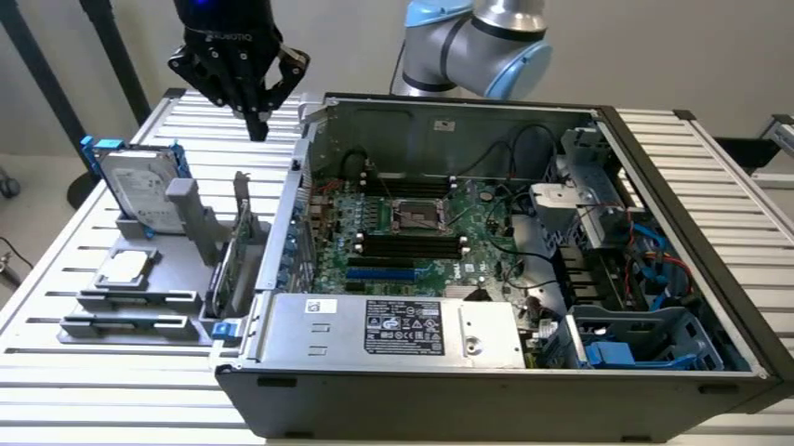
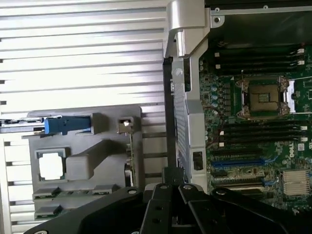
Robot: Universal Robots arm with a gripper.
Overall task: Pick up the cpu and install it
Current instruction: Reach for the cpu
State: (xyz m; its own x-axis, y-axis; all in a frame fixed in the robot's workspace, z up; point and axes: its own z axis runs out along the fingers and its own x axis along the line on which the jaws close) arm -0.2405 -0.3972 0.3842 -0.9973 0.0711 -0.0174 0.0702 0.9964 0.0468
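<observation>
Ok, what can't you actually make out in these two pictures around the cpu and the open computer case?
- Small silver square cpu: top markings too small, both views.
- Empty motherboard socket: pins too small, both views.
- Black-and-white sticker on the metal power supply: print too small, exterior view.
- Grey plastic holder blocks: part covered by the black hand, wrist view.

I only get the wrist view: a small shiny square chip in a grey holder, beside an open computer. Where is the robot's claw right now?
Observer: The black gripper hangs shut and empty above the slatted metal table, well apart from the small silver-topped square cpu.
Operator: And that blue piece near the chip?
Observer: A side rail on a large silver hard drive standing on edge in the grey plastic holder.
</observation>
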